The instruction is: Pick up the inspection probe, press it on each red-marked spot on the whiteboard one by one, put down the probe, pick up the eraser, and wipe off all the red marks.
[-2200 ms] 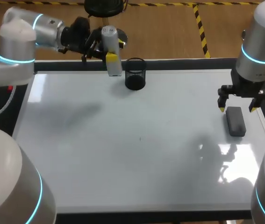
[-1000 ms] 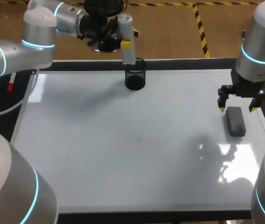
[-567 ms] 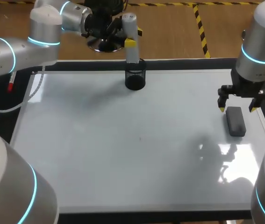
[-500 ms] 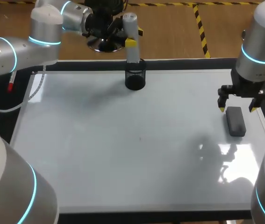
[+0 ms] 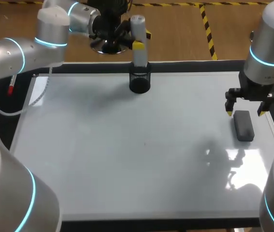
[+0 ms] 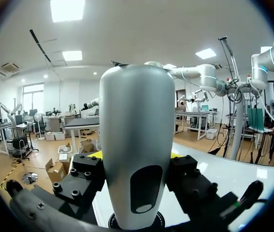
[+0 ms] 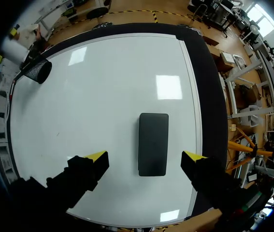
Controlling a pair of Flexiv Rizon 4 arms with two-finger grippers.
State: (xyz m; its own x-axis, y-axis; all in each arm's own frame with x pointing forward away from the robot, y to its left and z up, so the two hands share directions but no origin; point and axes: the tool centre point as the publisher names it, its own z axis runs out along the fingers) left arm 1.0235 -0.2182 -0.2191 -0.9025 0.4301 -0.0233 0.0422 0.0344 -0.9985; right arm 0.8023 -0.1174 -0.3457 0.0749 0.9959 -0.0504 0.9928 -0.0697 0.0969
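Left gripper (image 5: 142,40) holds probe (image 5: 137,24) above holder (image 5: 139,83) (at whiteboard (image 5: 127,159) edge).

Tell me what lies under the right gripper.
The dark eraser lies flat on the whiteboard beneath the right gripper, below the gap between its open fingers, which do not touch it. The patch of board under the eraser is covered, so any mark there cannot be seen.

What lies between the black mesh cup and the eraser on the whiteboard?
Nothing; the head view shows bare whiteboard between mesh cup and eraser.
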